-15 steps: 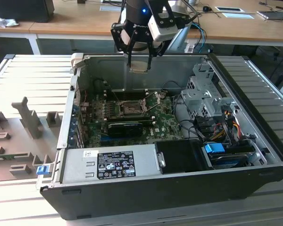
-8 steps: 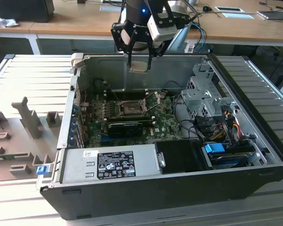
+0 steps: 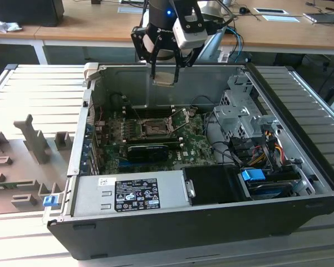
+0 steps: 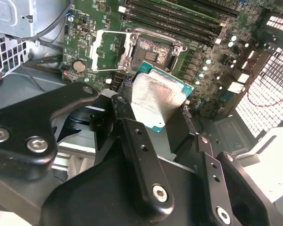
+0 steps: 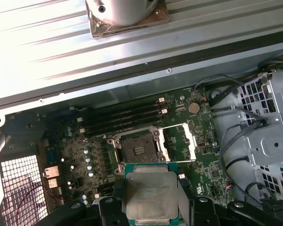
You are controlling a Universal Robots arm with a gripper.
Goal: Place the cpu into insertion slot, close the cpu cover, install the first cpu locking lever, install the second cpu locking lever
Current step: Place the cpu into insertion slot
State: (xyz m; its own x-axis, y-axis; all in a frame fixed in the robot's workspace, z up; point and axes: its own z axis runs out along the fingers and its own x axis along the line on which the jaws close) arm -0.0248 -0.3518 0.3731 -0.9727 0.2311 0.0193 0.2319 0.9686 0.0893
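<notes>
Over on the exterior view's left, grey holders (image 3: 36, 142) sit on the ribbed tabletop (image 3: 39, 83). Moving across, the open computer case (image 3: 156, 222) lies flat with its green circuit board (image 3: 114, 139) exposed. Above it hangs the hand (image 3: 165, 76), clamped on the cpu (image 3: 165, 81) and well clear of the board. Below, the insertion slot (image 3: 154, 129) is bare, dark centre showing. In the first wrist view the cpu cover (image 5: 189, 143) is flipped open just beside the slot. On the exterior view's right, a metal drive cage (image 3: 242, 111).
</notes>
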